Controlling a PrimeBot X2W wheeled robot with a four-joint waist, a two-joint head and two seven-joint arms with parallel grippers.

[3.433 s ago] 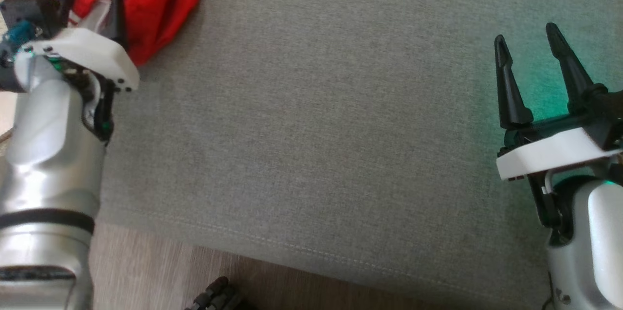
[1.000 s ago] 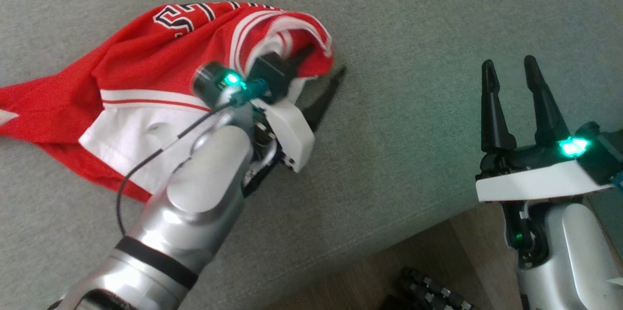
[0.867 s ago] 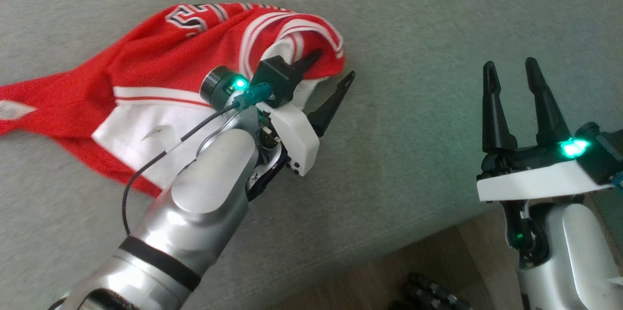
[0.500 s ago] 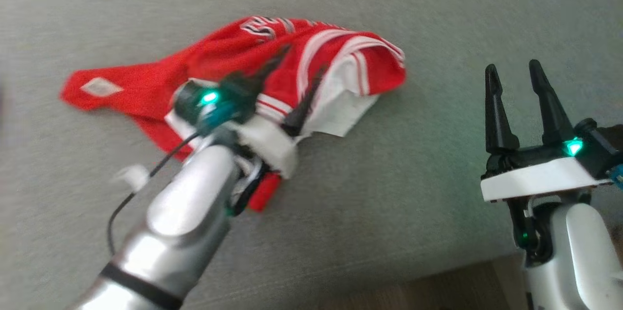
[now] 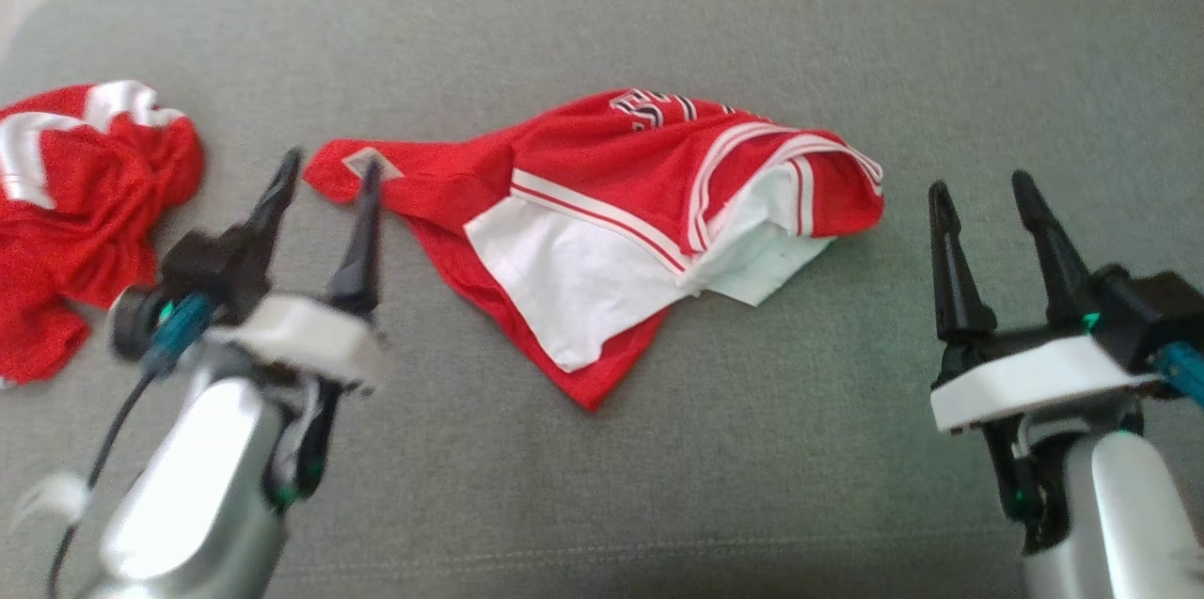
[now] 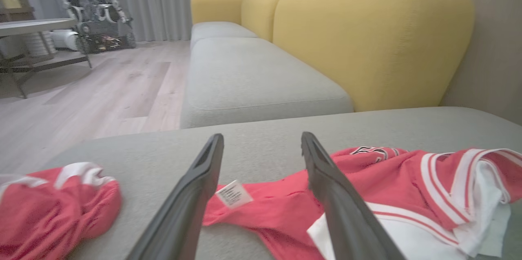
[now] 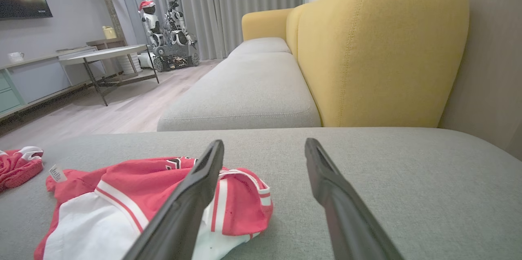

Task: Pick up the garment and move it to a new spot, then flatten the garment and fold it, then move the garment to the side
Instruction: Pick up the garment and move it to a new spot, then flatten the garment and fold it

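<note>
The garment (image 5: 583,171) is coloured bright red, with a large white panel, thin red-and-white stripes along its trim, and black-and-white lettering near its upper edge. A small white label (image 6: 233,194) is attached at one red corner. A second crumpled garment (image 5: 85,204) is coloured red with broad white bands. The sofa seat (image 5: 658,16) is covered in plain grey fabric and the backrest (image 6: 367,39) in mustard yellow. Black fingers, a white mount and a silver forearm are seen on the left gripper (image 5: 332,159) and on the right gripper (image 5: 978,182). The floor (image 6: 102,88) is laid in pale wood grain. The curtains (image 7: 228,7) are coloured grey.
</note>
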